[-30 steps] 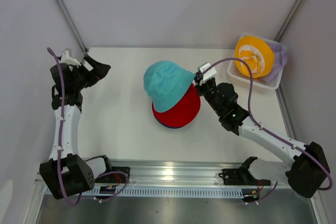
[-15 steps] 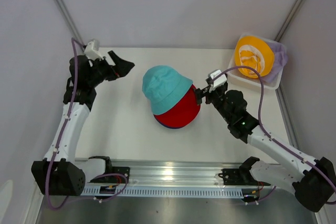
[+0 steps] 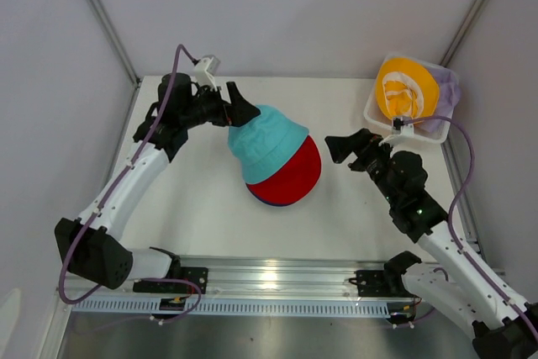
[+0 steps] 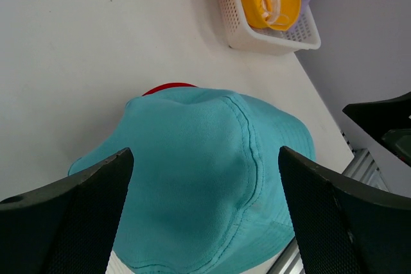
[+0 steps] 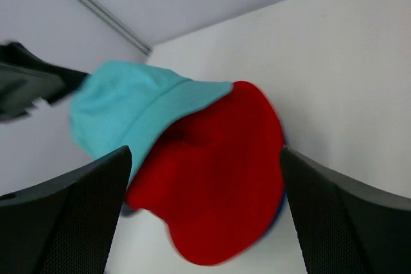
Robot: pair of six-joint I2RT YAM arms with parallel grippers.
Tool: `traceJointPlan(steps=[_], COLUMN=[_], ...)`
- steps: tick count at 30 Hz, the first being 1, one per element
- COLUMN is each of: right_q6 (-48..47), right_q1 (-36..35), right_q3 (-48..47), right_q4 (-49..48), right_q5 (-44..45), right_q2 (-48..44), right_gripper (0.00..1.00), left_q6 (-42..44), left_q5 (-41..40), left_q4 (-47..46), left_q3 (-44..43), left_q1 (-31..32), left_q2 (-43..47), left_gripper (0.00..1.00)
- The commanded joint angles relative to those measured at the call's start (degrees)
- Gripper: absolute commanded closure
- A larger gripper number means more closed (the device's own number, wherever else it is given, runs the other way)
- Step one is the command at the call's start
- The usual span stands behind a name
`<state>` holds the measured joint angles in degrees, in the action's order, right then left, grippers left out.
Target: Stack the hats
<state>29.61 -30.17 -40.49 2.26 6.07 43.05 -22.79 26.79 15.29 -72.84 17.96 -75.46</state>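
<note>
The red hat [image 3: 296, 178] lies brim-down near the middle of the white table [image 3: 193, 199]. The teal hat [image 3: 265, 145] sits on it, shifted toward the red hat's far-left side and tilted, so the near-right half of the red hat shows. A thin dark blue edge of the navy hat [image 3: 271, 204] peeks out under the red hat's near rim.

The left gripper [image 3: 242, 111] is at the far-left edge of the teal hat, on the opposite side from the exposed part of the red hat. In the left wrist view its two fingers [image 4: 77, 222] are spread wide, one on either side of the teal crown, and they grip nothing. Whether the tips touch the fabric cannot be told.

The right gripper [image 3: 339, 147] hangs just to the right of the red hat, clear of its rim. In its wrist view its fingers [image 5: 340, 222] are likewise spread wide with nothing between them, framing the red and teal hats below.

Well to the far right of the red hat stands the white lattice basket [image 3: 376, 126]. The yellow hat [image 3: 406, 90] is in it, its pale inside facing up, and the lavender hat [image 3: 450, 88] is tucked behind it on the side away from the red hat.
</note>
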Motion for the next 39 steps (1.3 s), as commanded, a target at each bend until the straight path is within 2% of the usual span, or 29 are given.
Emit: traceJointPlan(steps=[1,4,6,10,15,19,25,32,35,36,38,39], right_q6=[25.99,33.93,35.78,38.5,38.69,37.19,39.3,39.04,39.04,38.95,38.25,38.07], right_q1=[0.73,0.29,-0.67,-2.43,-4.89,-5.77,-5.86,-5.77,-5.6,-5.51,-5.51,-5.51], right_q3=[3.39,5.07,2.45,-2.31,-3.45,-4.16,-5.74,-8.99,-8.91,-8.56,-8.55,-8.73], right_q4=[-15.9,-25.26,-26.17,-23.19,-22.83,-22.74,-21.86,-18.62,-19.39,-20.18,-20.63,-21.07], right_q5=[-3.77,-5.36,-7.29,-7.56,-3.98,-1.5,-4.65,-7.38,-8.35,-8.52,-8.53,-8.79], right_q2=[3.52,8.71,12.82,17.67,17.51,17.16,21.37,24.98,25.51,25.33,24.63,24.54], right_gripper=[0.01,0.01,0.0,0.0,0.05,0.14,0.24,0.26,0.45,0.63,0.78,0.91], left_q6=[1.87,2.31,2.31,2.22,2.4,1.87,1.78,1.61,1.34,1.34,1.43,1.52], left_q5=[-2.35,-2.97,-3.4,-3.58,-3.5,-2.62,-2.62,-2.18,-1.56,-1.74,-2.35,-4.18], left_q4=[0.53,0.62,0.36,-0.26,-0.79,-1.58,-1.93,-2.19,-2.46,-2.37,-2.19,-1.93], left_q3=[0.41,0.33,1.38,2.35,3.05,3.67,4.11,4.11,4.11,4.02,4.19,4.02], left_q1=[0.68,0.77,0.77,0.77,0.85,0.85,0.85,0.94,1.03,1.03,1.03,1.03], left_q2=[1.46,2.42,3.21,4.09,4.53,4.45,4.62,5.15,5.15,5.24,5.41,5.59], left_gripper=[0.04,0.04,0.04,0.04,0.04,0.04,0.04,0.04,0.04,0.04,0.05,0.04])
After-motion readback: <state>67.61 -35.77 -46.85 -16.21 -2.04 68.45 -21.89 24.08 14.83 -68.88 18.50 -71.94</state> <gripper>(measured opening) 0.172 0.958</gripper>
